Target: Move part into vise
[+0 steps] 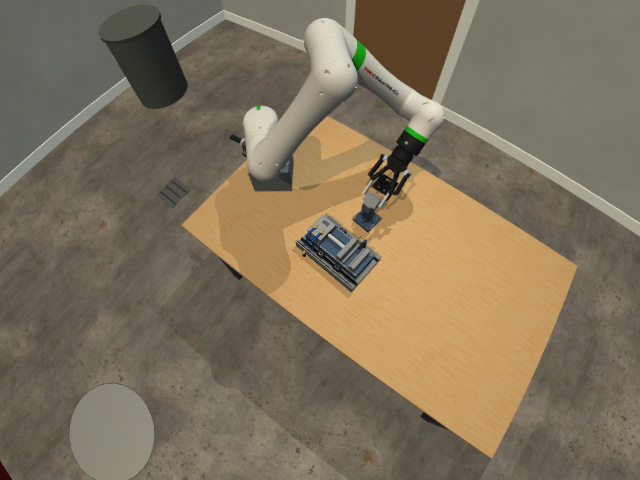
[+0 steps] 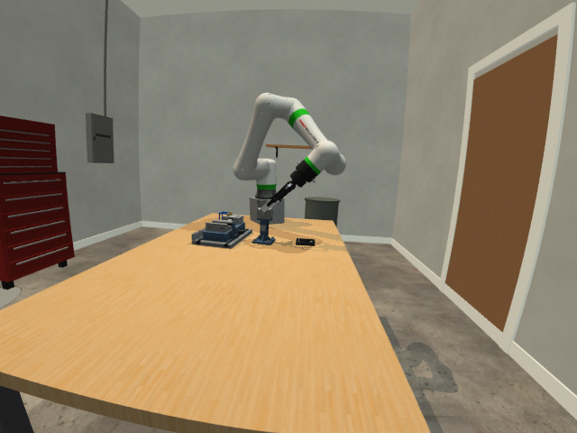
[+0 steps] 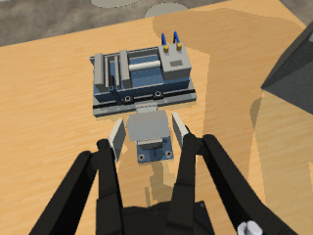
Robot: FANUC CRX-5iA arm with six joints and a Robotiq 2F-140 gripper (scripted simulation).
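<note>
The part [image 3: 148, 126] is a grey block resting on top of the V-block [image 3: 154, 152], a small stand on a blue base beside the vise. My gripper [image 3: 148, 123] is open. Its two pads stand on either side of the part with a small gap on each side. The part also shows in the top view [image 1: 370, 203] and the exterior view [image 2: 265, 207]. The vise [image 3: 142, 80] lies just beyond the V-block, jaws open, with nothing between them. I cannot tell which way the part's slot faces.
The dark infeed plate [image 2: 305, 242] lies flat on the table to the right of the V-block [image 2: 263, 233]. The robot base [image 1: 268, 173] stands at the middle of the table's far end. The vise's air cylinder end has blue hoses [image 3: 170, 39].
</note>
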